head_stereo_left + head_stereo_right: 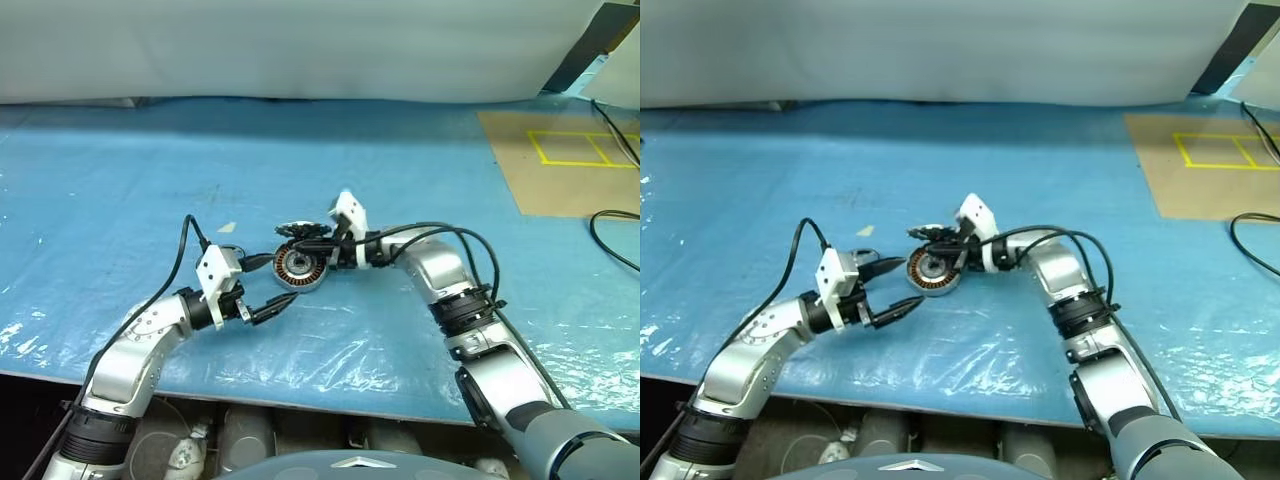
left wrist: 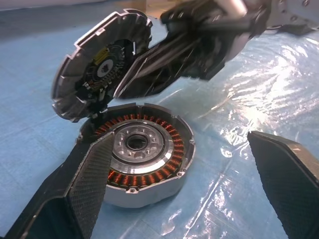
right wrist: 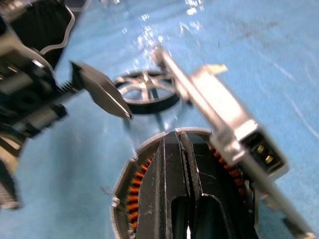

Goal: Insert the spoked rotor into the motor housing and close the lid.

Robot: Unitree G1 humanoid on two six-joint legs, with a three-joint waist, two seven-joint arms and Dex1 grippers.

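Note:
The motor housing [image 2: 149, 164] stands on the blue sheet, its copper windings and silvery centre exposed. Its lid [image 2: 94, 69] is hinged up at the far rim, ribbed inner face toward me. My right gripper [image 3: 180, 142] is shut, reaching over the housing with its fingers [image 2: 164, 64] against the lid's inner face. The spoked rotor [image 3: 147, 92] lies flat on the sheet to the left of the housing. On the housing's near-left side my left gripper [image 1: 275, 283] is open, its fingers short of the housing and apart from it.
The blue plastic sheet [image 1: 150, 180] covers the table. A brown board with yellow tape squares [image 1: 570, 160] lies at the back right. A black cable [image 1: 610, 235] loops at the right edge. The table's front edge [image 1: 300, 395] runs just below the arms.

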